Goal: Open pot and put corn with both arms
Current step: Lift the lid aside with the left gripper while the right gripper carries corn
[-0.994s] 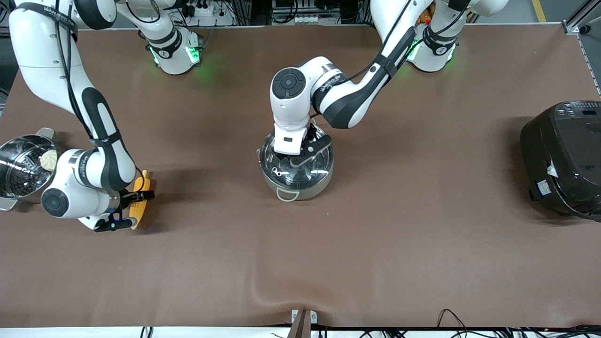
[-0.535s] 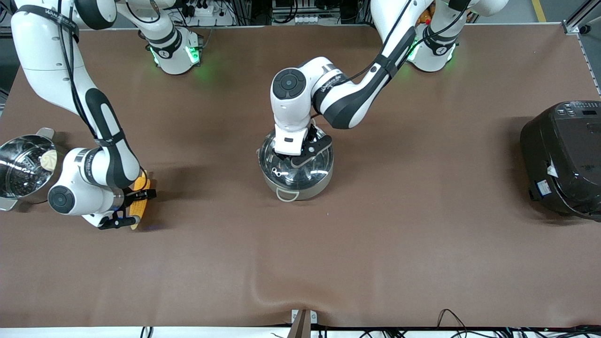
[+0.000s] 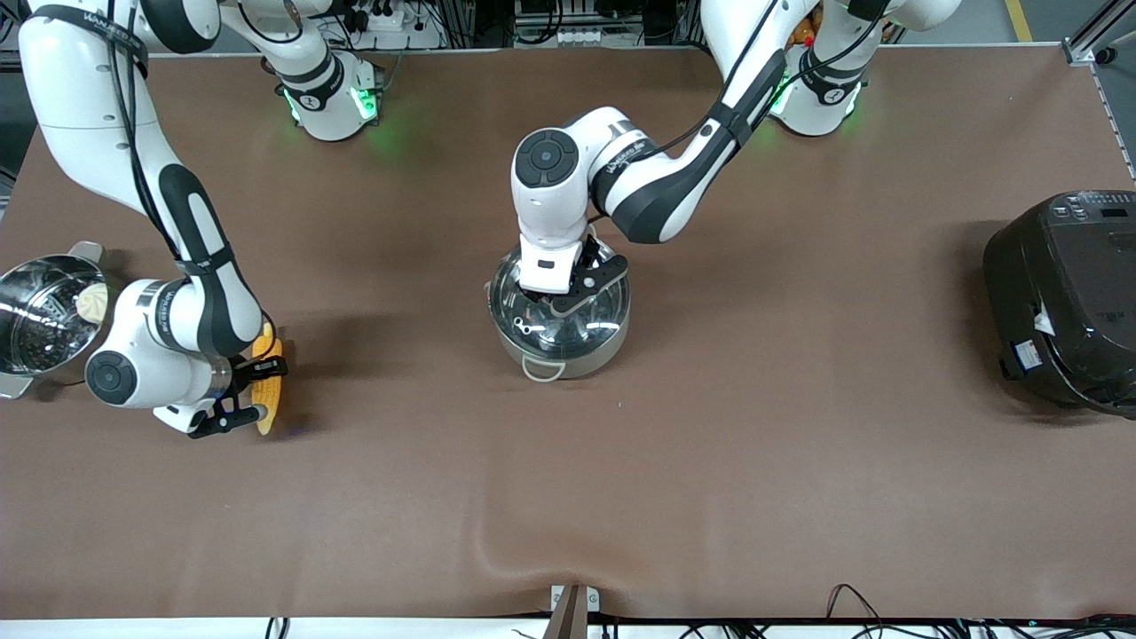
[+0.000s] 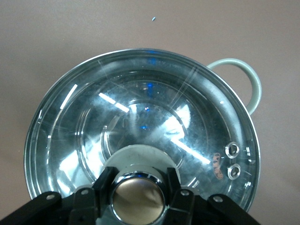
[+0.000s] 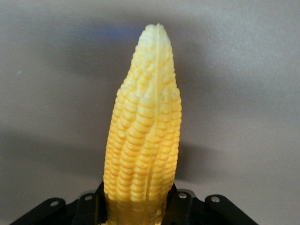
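The pot [image 3: 561, 324] stands near the middle of the brown surface [image 3: 754, 461], its clear glass lid [image 4: 140, 126] seated on the rim and one pale loop handle [image 3: 541, 368] pointing toward the front camera. The left tool [image 3: 568, 293] is down on the lid, and in the left wrist view its two black fingers [image 4: 104, 180] sit against either side of the copper-topped knob [image 4: 137, 199], clamped on it. Through the glass the shiny steel inside of the pot shows, with two small vent rivets [image 4: 232, 150] near the lid's edge. Toward the right arm's end of the surface, the right tool [image 3: 244, 390] grips the corn [image 3: 266, 377] around its thick end; in the right wrist view the fingers [image 5: 185, 204] press on both sides of the cob while its pale tapered tip [image 5: 154, 33] points away from the tool. Whether the corn touches the surface or hangs just above it cannot be told. A steel steamer pot [image 3: 40, 315] holding a white bun [image 3: 91, 302] stands beside the right arm's wrist, at the surface's edge. A large black cooker [image 3: 1065, 302] stands well apart at the left arm's end.
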Controlling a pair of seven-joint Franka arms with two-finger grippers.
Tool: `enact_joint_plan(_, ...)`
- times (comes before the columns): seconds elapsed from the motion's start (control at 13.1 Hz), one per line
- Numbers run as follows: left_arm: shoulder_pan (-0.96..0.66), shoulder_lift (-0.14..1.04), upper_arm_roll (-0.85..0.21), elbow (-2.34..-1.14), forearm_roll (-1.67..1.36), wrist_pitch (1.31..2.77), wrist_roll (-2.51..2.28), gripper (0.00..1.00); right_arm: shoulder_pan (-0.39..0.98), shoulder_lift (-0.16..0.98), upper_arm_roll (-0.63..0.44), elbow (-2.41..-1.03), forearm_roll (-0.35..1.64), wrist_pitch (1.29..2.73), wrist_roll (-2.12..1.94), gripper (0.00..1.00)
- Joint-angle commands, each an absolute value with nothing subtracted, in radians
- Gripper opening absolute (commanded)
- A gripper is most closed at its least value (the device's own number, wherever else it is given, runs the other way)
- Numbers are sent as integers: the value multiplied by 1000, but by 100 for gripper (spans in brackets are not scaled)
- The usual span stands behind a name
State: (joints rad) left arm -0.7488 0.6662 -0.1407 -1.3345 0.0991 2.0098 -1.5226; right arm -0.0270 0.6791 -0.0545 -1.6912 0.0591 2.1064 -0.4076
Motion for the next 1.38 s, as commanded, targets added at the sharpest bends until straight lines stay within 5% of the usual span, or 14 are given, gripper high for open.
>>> enact_joint_plan(0.0, -738, 620, -138, -1315, 115, 2004, -1551, 0, -3, 635, -49, -1645, 69, 2007, -428, 0)
enact_joint_plan(0.46, -617, 369, -146, -1383, 117, 1875, -1520, 0, 103, 597, -45, -1479, 81, 1752, -419, 0)
enact_joint_plan(0.92, -312, 143, -150, -1691, 49, 1853, -981, 0, 176, 566, 72, -1427, 130, 1632, -451, 0)
enact_joint_plan(1.3, -112, 149, -147, -1973, 46, 2099, -705, 0, 286, 558, 132, -1417, 115, 1649, -453, 0)
